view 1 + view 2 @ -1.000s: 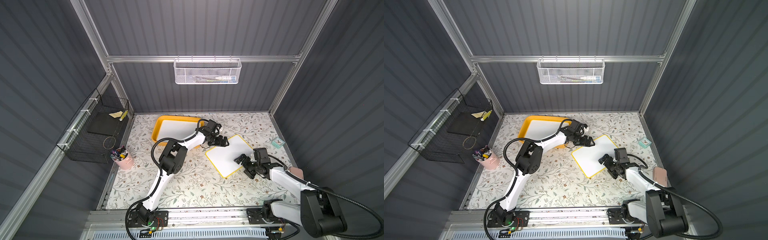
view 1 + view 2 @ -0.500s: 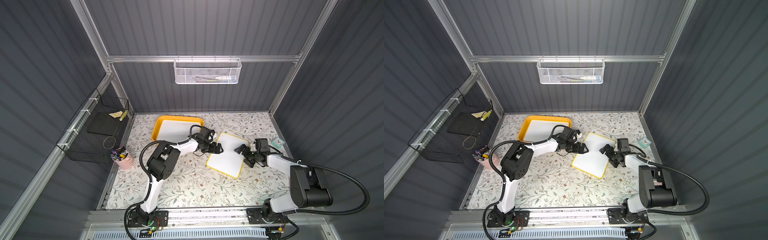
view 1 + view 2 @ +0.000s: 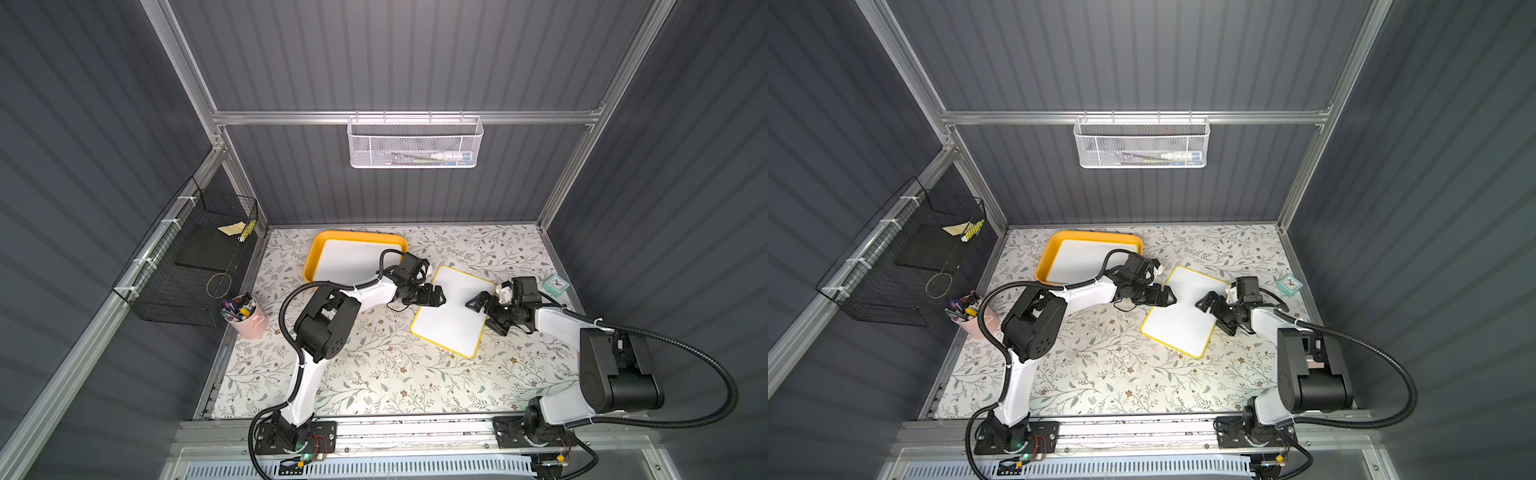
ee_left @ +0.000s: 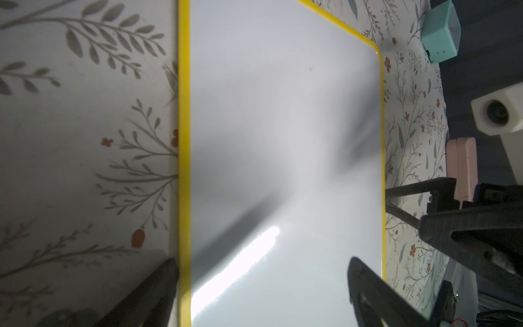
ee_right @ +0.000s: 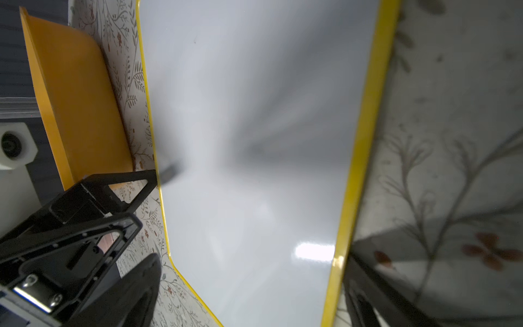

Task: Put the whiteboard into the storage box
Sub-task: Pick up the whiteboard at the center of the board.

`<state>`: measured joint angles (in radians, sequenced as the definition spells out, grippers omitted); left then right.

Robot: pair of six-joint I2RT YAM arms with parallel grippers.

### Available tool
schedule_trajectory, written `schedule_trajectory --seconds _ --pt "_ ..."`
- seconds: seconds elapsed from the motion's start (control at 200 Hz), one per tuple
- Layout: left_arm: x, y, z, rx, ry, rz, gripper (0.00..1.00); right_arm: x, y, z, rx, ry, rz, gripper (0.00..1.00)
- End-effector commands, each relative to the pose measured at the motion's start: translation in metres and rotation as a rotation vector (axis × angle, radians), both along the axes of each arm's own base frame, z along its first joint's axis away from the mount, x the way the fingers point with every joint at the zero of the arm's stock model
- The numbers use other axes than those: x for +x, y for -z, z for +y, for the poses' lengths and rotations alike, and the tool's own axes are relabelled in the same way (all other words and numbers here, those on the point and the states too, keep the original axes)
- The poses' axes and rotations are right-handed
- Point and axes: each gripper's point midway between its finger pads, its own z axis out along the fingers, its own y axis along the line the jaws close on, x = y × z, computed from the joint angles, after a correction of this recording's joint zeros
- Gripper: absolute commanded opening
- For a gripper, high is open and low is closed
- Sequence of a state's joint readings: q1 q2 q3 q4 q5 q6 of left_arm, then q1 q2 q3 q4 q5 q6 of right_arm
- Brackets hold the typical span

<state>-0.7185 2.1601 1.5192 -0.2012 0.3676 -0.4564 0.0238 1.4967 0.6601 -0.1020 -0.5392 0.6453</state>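
1. Black-fingered, the left claw (image 3: 436, 296) stands wide open with nothing in it, its tips at one long edge of the whiteboard (image 3: 451, 318).
2. We see the right claw (image 3: 483, 316) equally wide and empty at the opposite long edge; whether either tip presses the frame we cannot tell.
3. Yellow-framed, the whiteboard lies flat on the counter (image 3: 374, 374), right of centre, outside the storage box (image 3: 312, 254).
4. That box sits by the counter's far edge, left of centre, a white board (image 3: 353, 262) already inside.
5. We judge gripping, lifting and placing are all left to do.
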Motion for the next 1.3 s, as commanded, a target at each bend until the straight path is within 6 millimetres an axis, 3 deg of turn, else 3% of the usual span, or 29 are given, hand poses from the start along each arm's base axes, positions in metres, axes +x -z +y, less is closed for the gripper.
schedule_trajectory --seconds 0.0,0.3,0.751,1.151,1.291 --pt "-0.042 0.053 0.008 0.097 0.037 0.188 0.94 -0.017 -0.013 0.027 0.141 -0.100 0.006 0.99" --pt "-0.041 0.050 0.007 0.090 0.028 0.182 0.94 -0.004 -0.044 0.021 0.213 -0.076 -0.114 0.94" --pt "-0.041 0.048 0.007 0.084 0.026 0.178 0.94 0.004 -0.066 0.018 0.260 -0.055 -0.198 0.83" --pt "-0.040 0.045 0.006 0.076 0.026 0.174 0.93 0.005 -0.070 0.015 0.274 -0.048 -0.223 0.62" --pt "-0.039 0.044 0.004 0.065 0.024 0.175 0.93 0.007 -0.076 0.018 0.304 -0.059 -0.245 0.48"
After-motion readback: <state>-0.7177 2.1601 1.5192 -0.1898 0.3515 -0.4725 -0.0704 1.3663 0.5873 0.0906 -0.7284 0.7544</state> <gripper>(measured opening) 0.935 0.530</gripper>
